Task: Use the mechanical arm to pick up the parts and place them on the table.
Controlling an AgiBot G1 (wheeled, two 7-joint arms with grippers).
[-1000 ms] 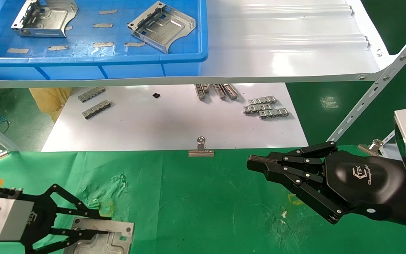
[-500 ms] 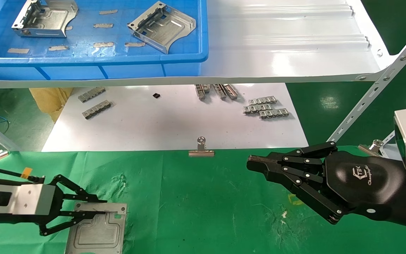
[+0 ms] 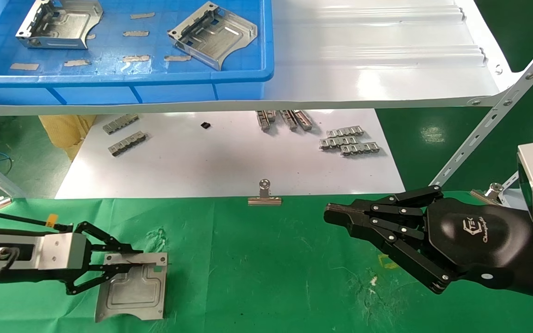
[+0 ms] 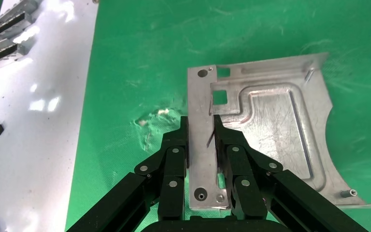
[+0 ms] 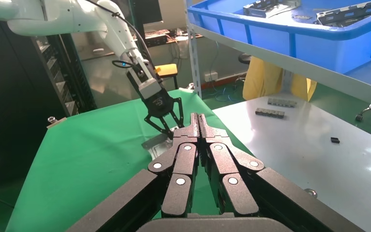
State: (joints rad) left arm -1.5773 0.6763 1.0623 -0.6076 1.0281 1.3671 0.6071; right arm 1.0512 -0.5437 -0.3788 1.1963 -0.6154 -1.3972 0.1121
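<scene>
My left gripper [image 3: 127,262] is at the near left of the green table [image 3: 257,268], shut on the raised side wall of a silver bracket part [image 3: 132,292]. The wrist view shows a finger on each side of that wall [image 4: 200,123], with the part's flat plate [image 4: 275,116] low over the cloth. I cannot tell whether it touches the cloth. Two more parts [image 3: 58,23] [image 3: 213,34] lie in the blue tray [image 3: 155,76] on the shelf. My right gripper [image 3: 333,215] hovers shut and empty over the table's right side [image 5: 198,118].
A white sheet [image 3: 229,157] beyond the cloth carries grey clip strips [image 3: 347,141] [image 3: 125,138]. A binder clip [image 3: 264,196] sits at the cloth's far edge. A white shelf [image 3: 368,60] overhangs the sheet, and a slanted perforated metal strut [image 3: 502,106] runs at the right.
My left gripper has moved away from the near edge and rightward, carrying the bracket, which now shows more fully. The right arm has not moved.
</scene>
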